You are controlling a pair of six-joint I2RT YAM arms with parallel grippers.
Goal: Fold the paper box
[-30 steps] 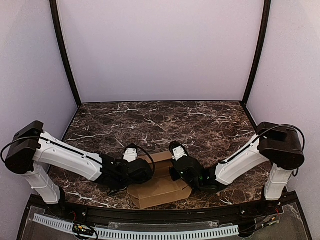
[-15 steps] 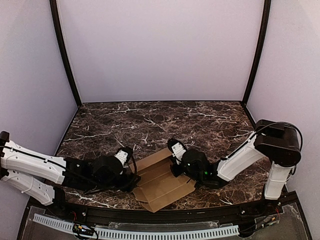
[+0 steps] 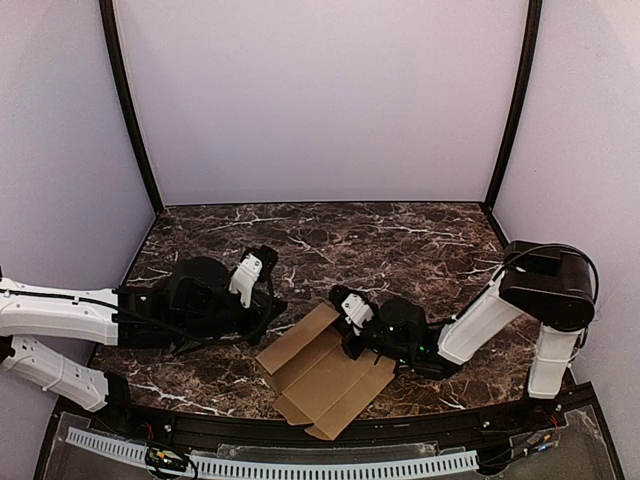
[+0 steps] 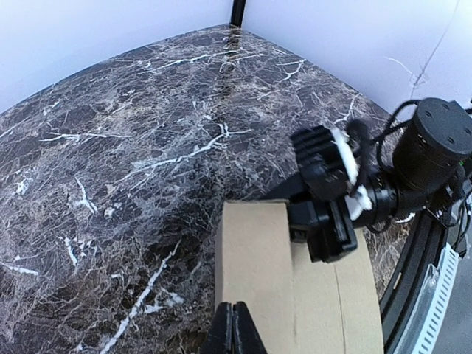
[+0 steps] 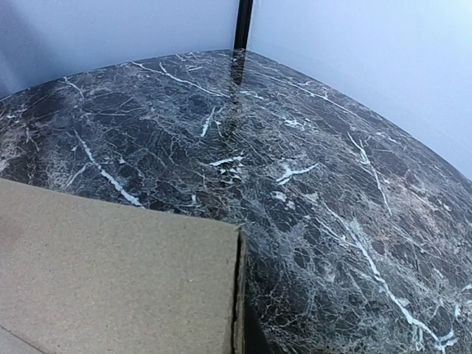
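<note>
The brown cardboard paper box (image 3: 325, 375) has come undone on you. A second ago it was doubled over into a compact shape between the two arms. Now it stands tilted as a partly folded open box on the dark marble counter (image 3: 330, 240), at the near middle, with its panels and tabs fanned toward the near edge.

Your left arm has lifted up and toward the back. The left gripper (image 4: 232, 328) let go as it went and is clenched again, fingertips together. In its wrist view they sit right at the box's near-left edge, with no cardboard visibly pinched between them.

The right gripper (image 3: 348, 322) has kept its place at the box's far right edge and is clenched there, apparently grasping that edge. Its own wrist view shows only a cardboard panel close under the camera, so treat that hold as likely, not certain.

By my reading the fold is lost and you are back near the start. The creases are there, so the panels should bend along them again. With one edge pinned, expect the box to pivot about it when you push.
</note>
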